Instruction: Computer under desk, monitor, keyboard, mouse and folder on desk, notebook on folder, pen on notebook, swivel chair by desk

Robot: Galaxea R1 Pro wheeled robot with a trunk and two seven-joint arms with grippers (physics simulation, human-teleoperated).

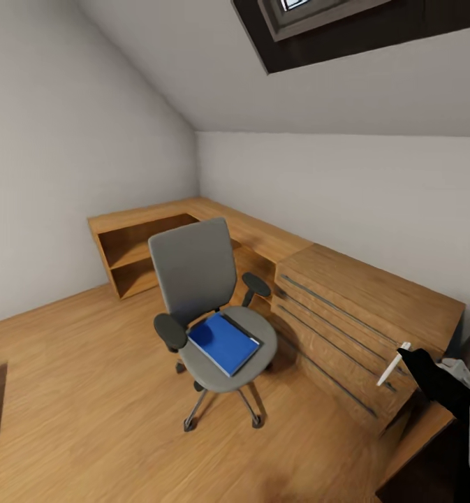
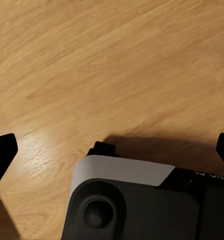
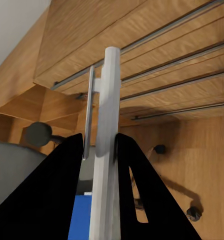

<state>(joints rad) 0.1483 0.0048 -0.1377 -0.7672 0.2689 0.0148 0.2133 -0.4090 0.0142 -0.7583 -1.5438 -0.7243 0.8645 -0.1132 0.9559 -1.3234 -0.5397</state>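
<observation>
The grey swivel chair [image 1: 196, 279] stands mid-room on the wooden floor. A blue folder [image 1: 223, 342] lies flat on its seat. At the lower right of the head view my right gripper [image 1: 402, 353] is shut on the thin white pen [image 1: 390, 369], to the right of the chair. In the right wrist view the pen [image 3: 106, 145] stands between the black fingers [image 3: 62, 195], with the folder [image 3: 79, 220] and chair seat [image 3: 12, 170] beyond. My left gripper [image 2: 112, 147] is open over bare floor. The desk, computer, monitor, keyboard, mouse and notebook are out of view.
A light wooden drawer chest [image 1: 353, 314] stands right of the chair, close to the pen. A low wooden L-shaped shelf unit [image 1: 151, 237] runs along the back corner under a sloped ceiling. Open floor [image 1: 81, 391] lies left of and in front of the chair.
</observation>
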